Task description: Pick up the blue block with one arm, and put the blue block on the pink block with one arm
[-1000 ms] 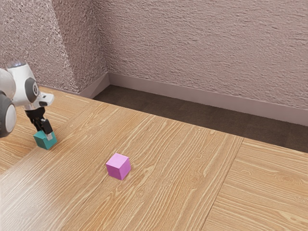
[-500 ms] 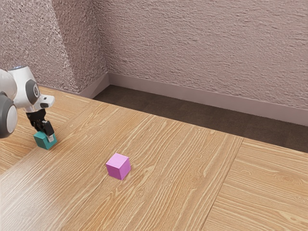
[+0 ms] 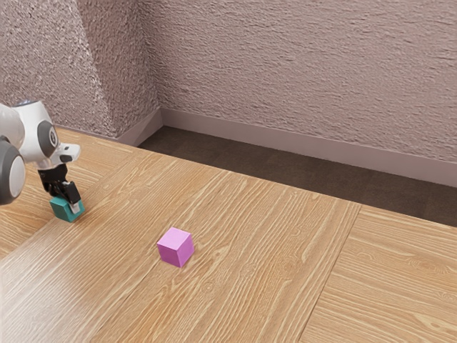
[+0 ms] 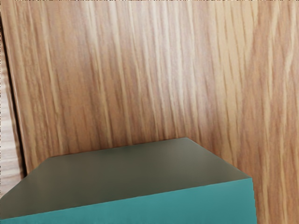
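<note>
Here, blue block (image 3: 66, 211) flat on table (image 3: 257, 236), cube, corner edge twd exterior cam; tool (image 3: 65, 198) atop, grip unclear.

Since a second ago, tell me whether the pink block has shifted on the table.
No. The pink block lies on the same grain streaks of the table, at the same distance from the plank seam to the exterior view's right.

wooden table (image 3: 285, 271) | pink block (image 3: 176, 247) centre | blue block (image 3: 64, 211) exterior view's left
</note>
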Controlling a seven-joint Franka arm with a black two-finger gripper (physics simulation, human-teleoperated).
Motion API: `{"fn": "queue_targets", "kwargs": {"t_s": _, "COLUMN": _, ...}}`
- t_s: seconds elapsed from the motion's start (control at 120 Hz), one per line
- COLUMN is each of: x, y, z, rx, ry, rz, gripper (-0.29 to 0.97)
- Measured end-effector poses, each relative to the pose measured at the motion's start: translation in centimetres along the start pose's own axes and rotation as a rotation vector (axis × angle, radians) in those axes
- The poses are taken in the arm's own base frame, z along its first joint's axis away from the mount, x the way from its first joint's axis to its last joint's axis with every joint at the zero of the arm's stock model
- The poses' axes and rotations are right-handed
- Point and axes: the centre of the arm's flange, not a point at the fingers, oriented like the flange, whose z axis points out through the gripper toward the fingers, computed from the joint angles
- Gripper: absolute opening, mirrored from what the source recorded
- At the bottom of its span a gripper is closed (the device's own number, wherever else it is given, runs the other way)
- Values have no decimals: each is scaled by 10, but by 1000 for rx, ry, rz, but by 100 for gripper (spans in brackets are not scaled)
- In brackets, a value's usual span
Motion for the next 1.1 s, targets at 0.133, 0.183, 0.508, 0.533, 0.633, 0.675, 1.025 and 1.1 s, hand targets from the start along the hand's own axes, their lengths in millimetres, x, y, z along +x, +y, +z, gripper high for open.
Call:
{"fn": "queue_targets", "kwargs": {"t_s": 0.133, "x": 0, "y": 0, "z": 1, "rx": 1, "ry": -1, "rz": -8, "gripper": 68}}
{"fn": "queue_targets", "kwargs": {"t_s": 0.183, "x": 0, "y": 0, "z": 1, "rx": 1, "ry": -1, "rz": -10, "gripper": 68}}
{"fn": "queue_targets", "kwargs": {"t_s": 0.508, "x": 1, "y": 0, "z": 1, "rx": 2, "ry": 0, "rz": -20, "gripper": 52}}
{"fn": "queue_targets", "kwargs": {"t_s": 0.533, "x": 1, "y": 0, "z": 2, "rx": 2, "ry": -1, "rz": -21, "gripper": 51}}
{"fn": "queue_targets", "kwargs": {"t_s": 0.633, "x": 0, "y": 0, "z": 2, "rx": 1, "ry": 0, "rz": -23, "gripper": 50}}
{"fn": "queue_targets", "kwargs": {"t_s": 0.675, "x": 0, "y": 0, "z": 2, "rx": 2, "ry": 0, "rz": -24, "gripper": 50}}
{"fn": "queue_targets", "kwargs": {"t_s": 1.025, "x": 1, "y": 0, "z": -3, "rx": 4, "ry": 4, "rz": -27, "gripper": 47}}
{"fn": "queue_targets", "kwargs": {"t_s": 1.1, "x": 1, "y": 0, "z": -2, "rx": 4, "ry": 4, "rz": -28, "gripper": 46}}
